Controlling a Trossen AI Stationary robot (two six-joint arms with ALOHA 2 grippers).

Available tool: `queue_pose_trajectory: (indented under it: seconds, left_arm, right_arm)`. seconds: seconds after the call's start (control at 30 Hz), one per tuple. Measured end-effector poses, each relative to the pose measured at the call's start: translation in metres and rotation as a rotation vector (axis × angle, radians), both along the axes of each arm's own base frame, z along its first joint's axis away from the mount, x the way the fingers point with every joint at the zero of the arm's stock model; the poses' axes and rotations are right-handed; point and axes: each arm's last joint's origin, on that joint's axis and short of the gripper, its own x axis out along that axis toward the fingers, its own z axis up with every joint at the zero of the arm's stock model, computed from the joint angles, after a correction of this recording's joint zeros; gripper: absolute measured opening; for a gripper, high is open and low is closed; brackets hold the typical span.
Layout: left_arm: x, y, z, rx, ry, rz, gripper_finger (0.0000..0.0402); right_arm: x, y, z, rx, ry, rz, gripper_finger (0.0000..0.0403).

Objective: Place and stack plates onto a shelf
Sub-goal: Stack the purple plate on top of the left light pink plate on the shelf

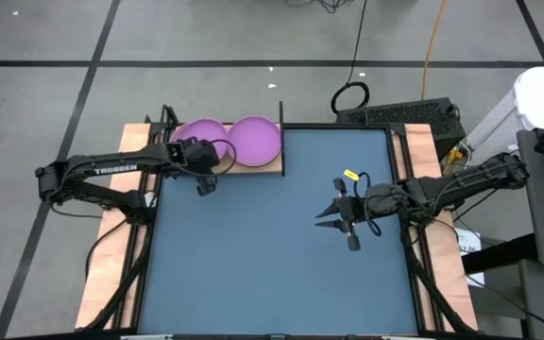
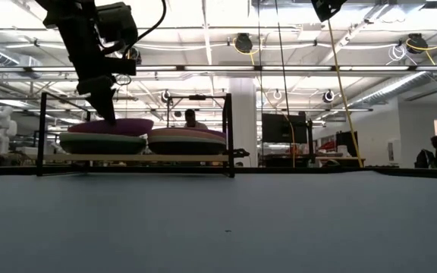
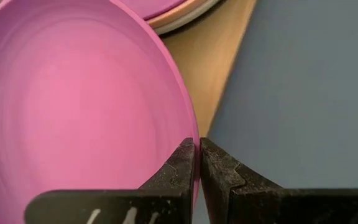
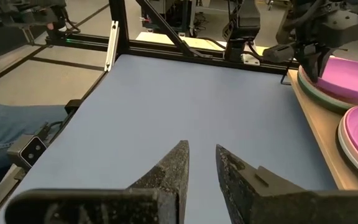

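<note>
Two stacks of plates stand side by side on the wooden shelf at the mat's far left corner. Each is topped by a purple plate: the left one and the right one. In the low view the left stack and the right stack rest on the board between black posts. My left gripper is shut on the left top plate at its near rim. My right gripper hovers open over the mat, right of centre, holding nothing. My left gripper pinches the rim of the top purple plate of the left stack between its two fingers, on the side nearest the mat. The fingers come down from above, one inside the rim and one outside. The plate sits on the stack below it.
The blue-grey mat spreads bare in front of the shelf and under my right gripper. Black frame rails run along both sides of the table. A yellow-tagged cable loop sits by the right arm. People show in the room beyond.
</note>
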Motion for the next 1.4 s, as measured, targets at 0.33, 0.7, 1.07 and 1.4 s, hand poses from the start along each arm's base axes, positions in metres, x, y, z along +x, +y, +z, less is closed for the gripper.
queue_pose_trajectory:
  seconds: [0.33, 0.7, 1.07, 1.4]
  left_arm:
    - [0.000, 0.000, 0.000, 0.020, 0.011, 0.001, 0.0018]
    - [-0.004, 0.006, 0.001, 0.032, 0.029, 0.045, 0.0018]
    - [-0.001, 0.015, -0.009, -0.020, 0.053, 0.064, 0.0019]
    - [0.002, 0.017, -0.013, 0.028, 0.094, 0.095, 0.0028]
  right_arm:
    - [0.000, 0.001, 0.000, 0.014, 0.002, -0.003, 0.0063]
    - [0.000, 0.001, 0.001, -0.001, -0.007, 0.004, 0.0063]
    - [0.000, 0.001, 0.000, 0.016, 0.003, -0.003, 0.0063]
    - [-0.001, 0.005, 0.000, 0.014, 0.003, 0.016, 0.0063]
